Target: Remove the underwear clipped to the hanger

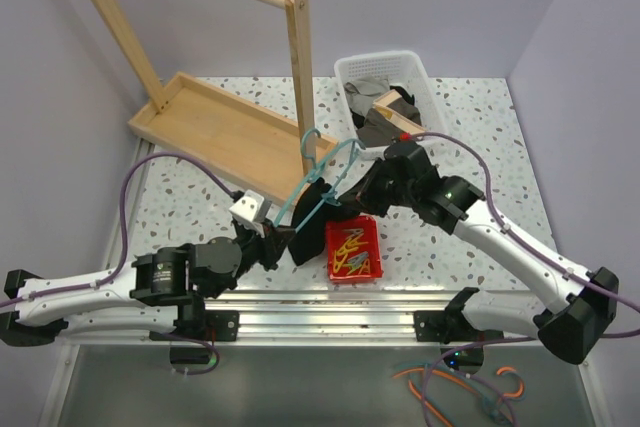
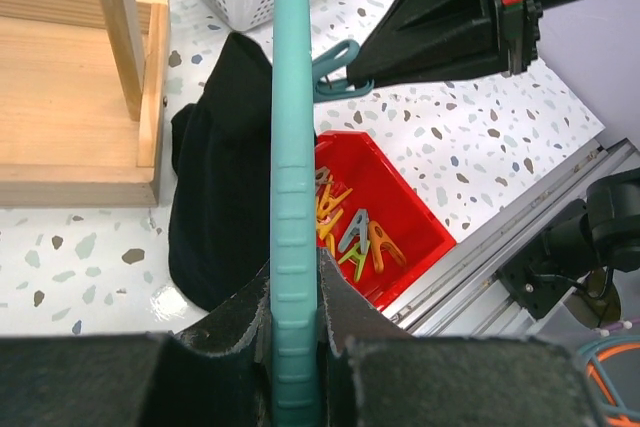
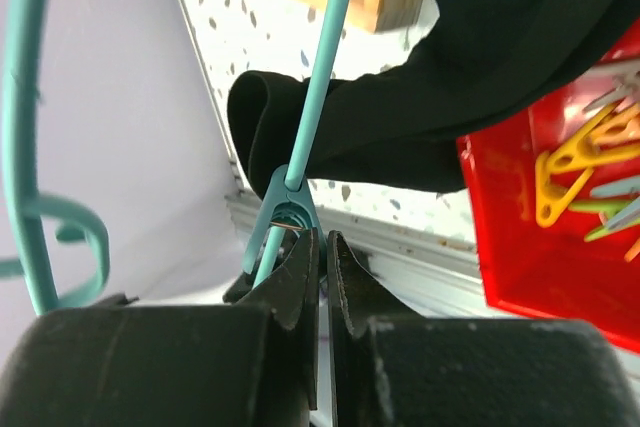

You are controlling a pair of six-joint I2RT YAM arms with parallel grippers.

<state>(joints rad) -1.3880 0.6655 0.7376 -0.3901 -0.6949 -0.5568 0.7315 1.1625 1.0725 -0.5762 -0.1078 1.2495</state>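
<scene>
The hanger (image 2: 292,147) is held off the surface. Its long axis runs straight away from the left gripper (image 2: 293,277) toward the white basket (image 1: 385,87), and its curled hook (image 1: 314,142) points at the wooden rack's (image 1: 297,67) upright. The left jaws are clamped on the lower end of that teal bar, with the left arm stretched low along the near edge. The underwear (image 2: 215,187) hangs from the hanger's left side and sags onto the surface between the rack's base and the red bin (image 2: 420,232) of pegs. The right arm reaches in from the far right. The right gripper (image 3: 322,237) has its jaws almost together with nothing visible between them, one fingertip (image 3: 305,247) just beside a teal clip (image 3: 290,202) on the wire.
</scene>
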